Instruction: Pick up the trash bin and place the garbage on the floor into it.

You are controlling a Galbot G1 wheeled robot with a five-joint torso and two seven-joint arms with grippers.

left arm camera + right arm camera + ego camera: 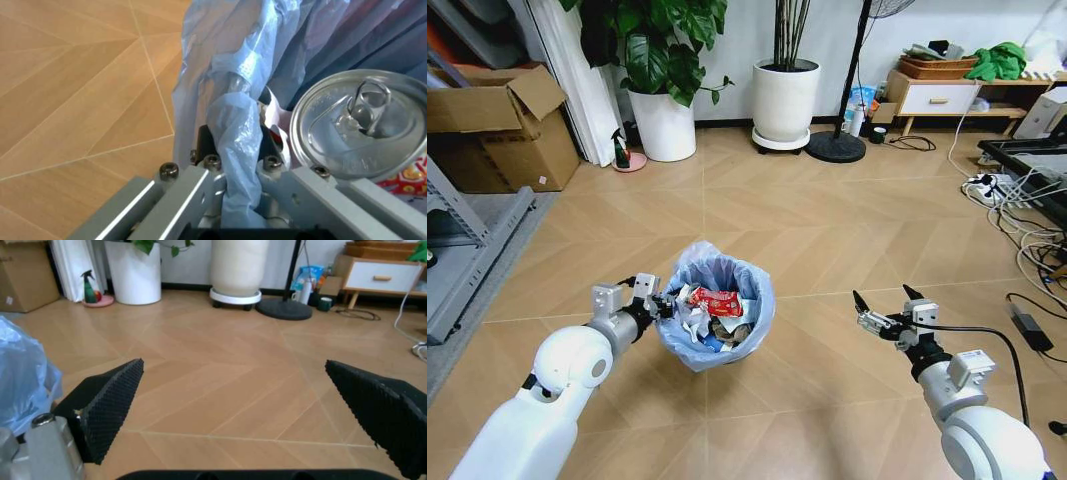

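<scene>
Two grippers are raised over the chevron wood floor (827,230). The left gripper (659,303) is pinched shut on the near-left rim of the trash bin (727,345), a small round bin lined with a crinkly light-blue bag (712,263). In the left wrist view the bag's plastic (237,145) is bunched between the two metal fingers (193,185), which sit close together with the rim's fold squeezed in the narrow slot between them. Just past those fingers, on the inner side of the rim, lies the silver top of a drinks can (357,132) with its pull tab, nearly touching one finger; a bit of red wrapper shows beneath it.

From the head view the bin is packed with garbage: a red crumpled wrapper (717,301) on top, crumpled white paper (692,318) beside it nearest the left fingertips, and something blue (712,343) lower down.

The right gripper (880,306) hovers well apart from the bin, on its far side from the left gripper, holding nothing. Its black ridged fingers (110,405) are spread wide, and bare floor lies between and beyond them. At the edge of the right wrist view, outside one finger, a bulge of the blue bag (23,380) shows.

Far ahead of both sets of fingertips stand white plant pots (785,100) against the wall.
</scene>
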